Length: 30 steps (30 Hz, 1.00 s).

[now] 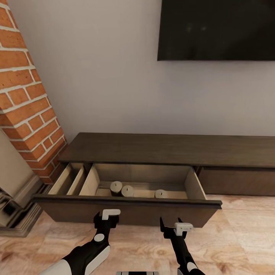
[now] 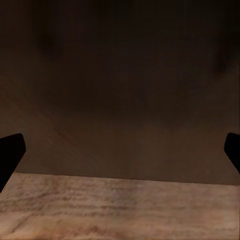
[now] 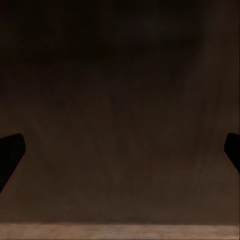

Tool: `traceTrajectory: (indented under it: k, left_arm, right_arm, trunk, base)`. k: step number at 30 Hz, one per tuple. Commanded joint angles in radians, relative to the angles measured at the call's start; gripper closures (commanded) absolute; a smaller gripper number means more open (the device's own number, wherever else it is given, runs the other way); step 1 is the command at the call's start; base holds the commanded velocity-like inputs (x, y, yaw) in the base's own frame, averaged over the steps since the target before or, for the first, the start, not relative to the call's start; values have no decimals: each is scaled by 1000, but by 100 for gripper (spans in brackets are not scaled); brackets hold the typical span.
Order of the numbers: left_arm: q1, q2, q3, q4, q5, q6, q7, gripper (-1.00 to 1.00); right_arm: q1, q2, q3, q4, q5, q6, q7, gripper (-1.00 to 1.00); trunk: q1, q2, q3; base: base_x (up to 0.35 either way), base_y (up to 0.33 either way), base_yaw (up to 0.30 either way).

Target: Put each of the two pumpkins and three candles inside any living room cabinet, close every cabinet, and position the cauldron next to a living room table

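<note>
The cabinet (image 1: pixel 168 149) is a long, low dark-brown unit against the wall. Its wide left drawer (image 1: pixel 126 212) is pulled out and shows a pale interior. Three candles lie inside: two touching (image 1: pixel 116 187) (image 1: pixel 127 190) and one further right (image 1: pixel 160 193). My left gripper (image 1: pixel 105 221) and right gripper (image 1: pixel 170 226) hover just in front of the drawer front, both open and holding nothing. Both wrist views face that dark drawer front (image 2: pixel 120 100) (image 3: pixel 120 110) from close up, with the fingertips (image 2: pixel 10 155) (image 3: pixel 10 152) spread wide. The pumpkins and the cauldron are out of view.
A red brick chimney (image 1: pixel 26 99) with a stone base (image 1: pixel 15 214) stands at the left, close to the drawer's end. A black TV (image 1: pixel 217 28) hangs on the wall above. The cabinet's right drawer front (image 1: pixel 236 181) is shut. Pale wood floor (image 1: pixel 236 244) lies underfoot.
</note>
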Motion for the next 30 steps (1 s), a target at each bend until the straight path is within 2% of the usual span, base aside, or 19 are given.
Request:
traceTrajectory:
  k: [1, 30]
  left_arm:
    - [-1, 1, -8, -1, 11, -6, 6, -100]
    - [-1, 2, -6, -1, 12, -5, 6, -100]
  right_arm:
    - [-1, -1, 9, 1, -6, -4, -6, -100]
    - [-1, -1, 8, 1, -6, -2, -6, -100]
  trunk:
    - [0, 0, -1]
    - [0, 0, -1]
  base:
    - [113, 0, 0]
    - [232, 0, 0]
